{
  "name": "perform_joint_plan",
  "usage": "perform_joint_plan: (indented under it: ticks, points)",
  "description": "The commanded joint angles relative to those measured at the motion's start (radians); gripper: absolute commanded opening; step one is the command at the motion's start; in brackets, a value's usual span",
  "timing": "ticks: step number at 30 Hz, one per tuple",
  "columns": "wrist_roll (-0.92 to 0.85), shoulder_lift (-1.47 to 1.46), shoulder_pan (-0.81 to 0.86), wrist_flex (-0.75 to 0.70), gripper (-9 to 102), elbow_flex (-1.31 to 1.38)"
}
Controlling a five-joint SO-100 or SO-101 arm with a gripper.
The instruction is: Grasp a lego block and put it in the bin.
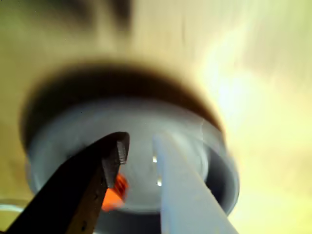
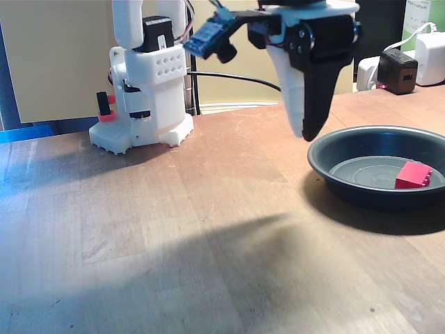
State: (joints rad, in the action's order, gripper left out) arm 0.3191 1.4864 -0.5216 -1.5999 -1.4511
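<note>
The lego block (image 2: 413, 175), a small red studded brick, lies on the flat bottom of the bin (image 2: 327, 149), a wide dark round dish at the right of the fixed view. My gripper (image 2: 306, 132) hangs above the table just left of the bin's rim, pointing down. In the wrist view the gripper (image 1: 140, 144) is open. Its black finger (image 1: 114, 151) and white finger (image 1: 170, 165) stand apart with nothing between them. Below them lies the blurred grey bin (image 1: 53, 141), with the lego block (image 1: 114, 192) partly hidden behind the black finger.
The arm's white base (image 2: 146, 90) stands at the back left of the wooden table (image 2: 174, 229). A black adapter (image 2: 400, 69) and a white one (image 2: 431, 59) sit behind the bin at the back right. A black cable (image 2: 236, 76) runs along the back.
</note>
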Motion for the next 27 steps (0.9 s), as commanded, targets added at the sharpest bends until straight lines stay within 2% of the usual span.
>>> perform_joint_plan:
  ticks: [1, 17, 27]
  points:
    - [-0.109, 0.087, 0.087, 0.037, 0, -0.040]
    - [-0.537, 0.255, 0.443, 0.385, 0, -0.407]
    - [-0.540, 0.397, 0.480, 0.509, 0, -0.652]
